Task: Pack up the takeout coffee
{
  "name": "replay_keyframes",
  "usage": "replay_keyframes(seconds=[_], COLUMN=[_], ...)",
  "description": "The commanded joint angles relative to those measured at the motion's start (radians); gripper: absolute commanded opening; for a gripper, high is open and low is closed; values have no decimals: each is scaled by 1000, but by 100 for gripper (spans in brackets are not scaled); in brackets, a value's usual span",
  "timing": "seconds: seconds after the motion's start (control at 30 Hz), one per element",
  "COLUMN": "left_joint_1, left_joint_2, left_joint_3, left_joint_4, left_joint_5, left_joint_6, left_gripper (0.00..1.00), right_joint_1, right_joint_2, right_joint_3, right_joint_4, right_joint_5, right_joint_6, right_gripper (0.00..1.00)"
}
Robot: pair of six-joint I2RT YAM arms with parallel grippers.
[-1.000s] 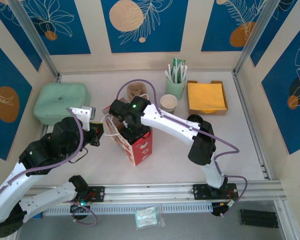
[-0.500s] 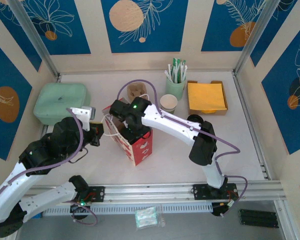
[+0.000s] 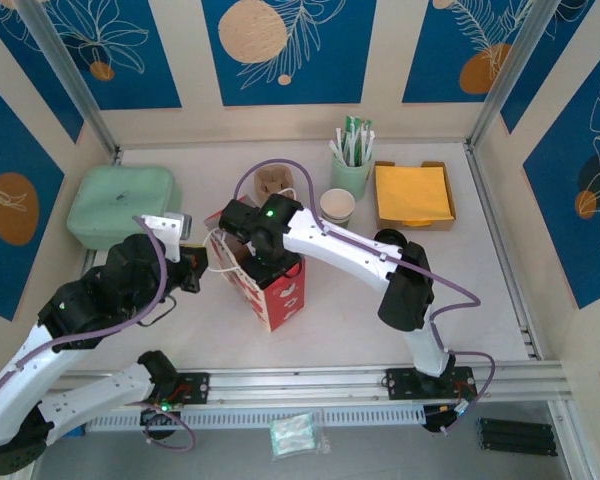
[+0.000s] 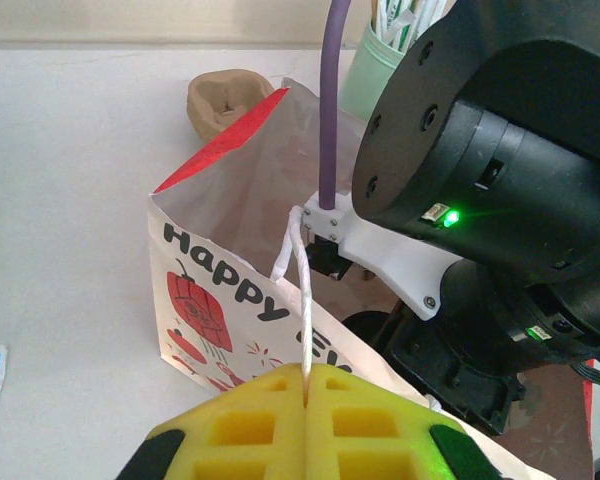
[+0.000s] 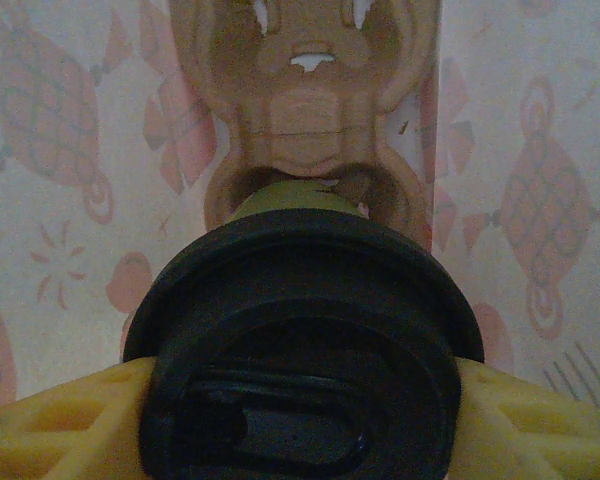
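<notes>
left gripper (image 4: 307, 385): yellow pads pressed together, clamped on the white string handle (image 4: 302, 290) of the red-and-white paper bag (image 4: 220, 290). the handle runs in a slack curve from the pads to the bag's rim. the bag stands upright on the table (image 3: 360, 310), mouth open, just beside the left gripper.

right gripper (image 5: 302, 410): reaches down into the open bag. its yellow fingers (image 5: 60, 425) are closed on the takeout coffee (image 5: 290, 198), one on each side of the black lid (image 5: 305, 290). the coffee is upright inside the bag, over a round socket of a brown cardboard carrier (image 5: 305, 110) at the bottom. whether the cup is seated in the socket cannot be told.

behind the bag: a second brown carrier (image 3: 273, 183), an open paper cup (image 3: 337, 205), a mint tumbler (image 3: 350, 172) holding sticks, and a tray of orange napkins (image 3: 412, 193). a mint-green container (image 3: 120, 205) lies at far left.
</notes>
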Motion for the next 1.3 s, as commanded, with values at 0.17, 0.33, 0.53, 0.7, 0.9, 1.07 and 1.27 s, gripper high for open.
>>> replay_keyframes(seconds=[0.17,0.33,0.53,0.7,0.9,1.07,1.27], left_joint_1=[9,10,10,10,10,9,9], left_joint_2=[5,4,5,6,5,4,3], left_joint_3=[-6,-7,-9,-10,-11,-10,-10], left_joint_4=[24,25,27,28,27,26,24], left_joint_5=[17,18,19,20,19,19,19], left_joint_6=[-11,-10,-10,-9,-12,-11,-12], left_gripper=[0,0,0,0,0,0,0], right_joint_1=[-8,-7,-3,-1,2,6,9], right_joint_2=[-10,-5,-2,1,6,12,20], right_joint_3=[-13,-13,-8,-7,-1,12,26], right_joint_4=[-7,-15,-24,-28,-33,-42,-53], right_joint_5=[41,60,83,87,94,103,109], right_joint_6=[14,16,18,21,19,18,17], right_gripper=[59,59,59,59,59,59,59])
